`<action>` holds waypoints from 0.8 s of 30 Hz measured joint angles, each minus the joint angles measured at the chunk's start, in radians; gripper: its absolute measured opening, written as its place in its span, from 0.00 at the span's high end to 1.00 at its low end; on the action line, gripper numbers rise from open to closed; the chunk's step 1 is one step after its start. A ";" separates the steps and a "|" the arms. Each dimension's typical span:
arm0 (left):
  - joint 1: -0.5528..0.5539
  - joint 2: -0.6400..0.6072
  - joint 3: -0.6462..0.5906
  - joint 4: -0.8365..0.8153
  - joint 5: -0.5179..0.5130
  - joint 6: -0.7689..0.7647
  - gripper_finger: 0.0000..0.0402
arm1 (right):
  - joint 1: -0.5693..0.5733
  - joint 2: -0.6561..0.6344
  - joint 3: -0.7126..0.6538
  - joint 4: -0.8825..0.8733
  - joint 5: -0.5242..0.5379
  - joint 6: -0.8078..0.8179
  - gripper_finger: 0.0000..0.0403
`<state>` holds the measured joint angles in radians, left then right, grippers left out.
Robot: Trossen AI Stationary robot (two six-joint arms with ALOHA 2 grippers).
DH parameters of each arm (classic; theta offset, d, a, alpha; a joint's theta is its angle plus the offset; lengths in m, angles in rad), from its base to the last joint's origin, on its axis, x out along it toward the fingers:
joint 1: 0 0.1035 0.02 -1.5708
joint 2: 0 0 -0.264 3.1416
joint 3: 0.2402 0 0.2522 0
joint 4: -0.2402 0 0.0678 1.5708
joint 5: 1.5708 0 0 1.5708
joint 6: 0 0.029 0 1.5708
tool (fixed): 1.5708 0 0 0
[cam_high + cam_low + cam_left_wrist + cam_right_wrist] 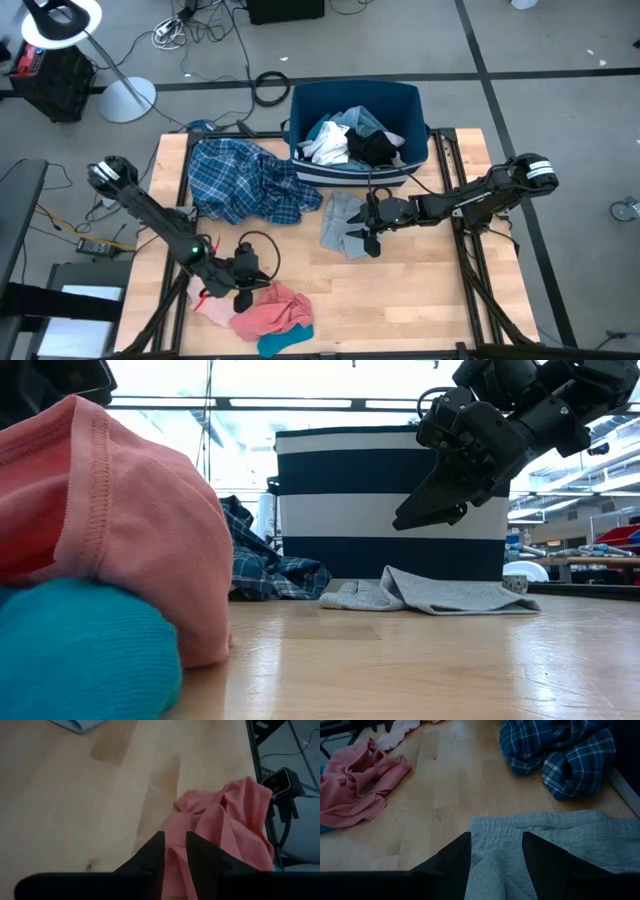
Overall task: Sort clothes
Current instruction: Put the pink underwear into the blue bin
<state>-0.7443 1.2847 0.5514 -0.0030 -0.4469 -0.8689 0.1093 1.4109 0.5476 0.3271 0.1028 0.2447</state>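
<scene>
Pale wooden tabletop (400, 290) carried the clothes in separate heaps, with a dark blue bin (356, 105) at its far edge holding white, black and light blue pieces. A grey garment (340, 222) lay flat just in front of the bin; a blue plaid shirt (245, 178) was crumpled beside it, toward the left arm's side. A pink piece (270, 310) lay near the front edge, with a teal sock (285, 342) touching it.

The right pincer (372, 240) hung just above the grey garment, its jaws spread and holding nothing. The left pincer (243, 292) was moving above the pink piece, jaws part-open with no cloth between the fingers (150, 857) yet.

The step in hand appeared to be picking single pieces for sorting. The next move would call for the left pincer to descend, pinch a fold of pink cloth and lift it clear.

The low view showed clear air between the right pincer (432, 510) and the grey garment (440, 595), which the high view could not show. The right wrist view showed the spread of the jaws over the grey fabric (545, 840). Only the high view showed the bin's contents.
</scene>
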 joint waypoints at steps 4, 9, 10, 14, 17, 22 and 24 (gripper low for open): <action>-0.018 0.032 0.000 0.079 0.000 -0.016 0.79 | 0.000 0.000 0.000 0.000 0.000 0.000 0.56; -0.037 0.049 0.000 0.096 0.014 -0.054 0.79 | 0.000 0.000 0.000 0.000 0.000 0.000 0.56; -0.038 0.051 0.000 0.095 0.015 -0.061 0.79 | 0.000 0.000 0.000 0.000 0.000 0.000 0.56; -0.043 0.052 0.000 0.096 0.018 -0.082 0.79 | 0.000 0.000 0.000 0.000 0.000 0.000 0.56; -0.043 0.068 0.000 0.113 0.022 -0.086 0.79 | 0.000 0.000 0.000 0.000 0.000 0.000 0.56; -0.043 0.161 0.001 0.194 0.085 -0.122 0.79 | 0.000 0.000 0.000 0.000 0.000 0.000 0.56; -0.043 0.200 0.001 0.206 0.105 -0.149 0.79 | 0.000 0.000 0.000 0.000 0.000 0.000 0.56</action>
<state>-0.7876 1.4846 0.5522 0.2032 -0.3416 -1.0181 0.1093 1.4109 0.5476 0.3271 0.1028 0.2443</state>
